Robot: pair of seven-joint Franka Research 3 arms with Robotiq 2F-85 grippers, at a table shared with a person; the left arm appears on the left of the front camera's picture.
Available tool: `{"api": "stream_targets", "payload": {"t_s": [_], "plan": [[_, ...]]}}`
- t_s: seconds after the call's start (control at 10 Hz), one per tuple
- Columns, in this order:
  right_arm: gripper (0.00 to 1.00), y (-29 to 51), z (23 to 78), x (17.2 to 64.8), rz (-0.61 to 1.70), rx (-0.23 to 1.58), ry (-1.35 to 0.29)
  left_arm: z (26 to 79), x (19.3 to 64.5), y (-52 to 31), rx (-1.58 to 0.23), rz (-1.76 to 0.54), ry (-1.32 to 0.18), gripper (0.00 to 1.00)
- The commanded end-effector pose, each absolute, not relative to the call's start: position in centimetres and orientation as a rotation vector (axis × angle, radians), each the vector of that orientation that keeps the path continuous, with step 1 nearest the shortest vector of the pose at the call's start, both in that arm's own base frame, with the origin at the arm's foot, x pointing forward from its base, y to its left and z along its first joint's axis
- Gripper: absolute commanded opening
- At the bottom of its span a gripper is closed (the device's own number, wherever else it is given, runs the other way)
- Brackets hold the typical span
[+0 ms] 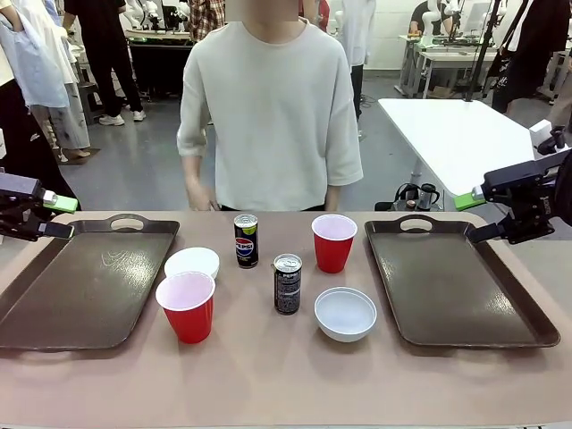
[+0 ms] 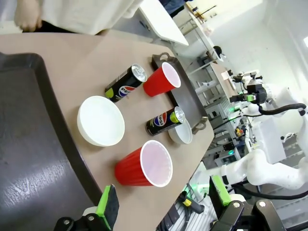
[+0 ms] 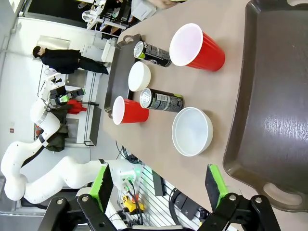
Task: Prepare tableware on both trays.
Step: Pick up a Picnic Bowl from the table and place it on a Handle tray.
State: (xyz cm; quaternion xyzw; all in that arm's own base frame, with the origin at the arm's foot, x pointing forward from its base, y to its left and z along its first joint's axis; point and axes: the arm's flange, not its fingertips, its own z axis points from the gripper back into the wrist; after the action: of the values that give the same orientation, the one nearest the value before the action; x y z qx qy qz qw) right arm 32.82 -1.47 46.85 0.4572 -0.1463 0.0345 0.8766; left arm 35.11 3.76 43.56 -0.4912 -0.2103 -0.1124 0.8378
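Note:
Two dark brown trays lie empty, the left tray (image 1: 80, 286) and the right tray (image 1: 456, 286). Between them on the table stand two red cups (image 1: 188, 308) (image 1: 333, 243), two white bowls (image 1: 192, 262) (image 1: 345, 313) and two Pepsi cans (image 1: 246, 240) (image 1: 287, 283). My left gripper (image 1: 61, 217) hovers open above the left tray's far left corner. My right gripper (image 1: 471, 219) hovers open over the right tray's far right side. In the left wrist view the left gripper (image 2: 163, 199) holds nothing, and a red cup (image 2: 144, 166) is nearest. The right gripper (image 3: 158, 185) is likewise empty.
A person (image 1: 268, 107) stands at the far edge of the table, hands down near the table's edge. The brown tabletop (image 1: 286, 384) has free room along its near side. A white table (image 1: 456, 134) stands behind on the right.

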Motion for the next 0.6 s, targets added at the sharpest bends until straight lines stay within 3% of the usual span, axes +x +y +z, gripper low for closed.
{"api": "stream_targets", "payload": {"t_s": [0.0,0.4,0.5], "plan": [[1.00,-1.4,46.7,33.3,0.089,0.985,-0.322,43.4,35.4,3.9,-1.055,-0.252,-0.473,1.00],[1.00,-1.5,46.8,32.9,0.072,0.954,-0.304,43.4,35.4,3.9,-1.055,-0.252,-0.473,1.00],[1.00,-0.1,51.2,31.7,0.129,0.881,-0.272,43.4,35.4,3.9,-1.055,-0.252,-0.473,1.00]]}}
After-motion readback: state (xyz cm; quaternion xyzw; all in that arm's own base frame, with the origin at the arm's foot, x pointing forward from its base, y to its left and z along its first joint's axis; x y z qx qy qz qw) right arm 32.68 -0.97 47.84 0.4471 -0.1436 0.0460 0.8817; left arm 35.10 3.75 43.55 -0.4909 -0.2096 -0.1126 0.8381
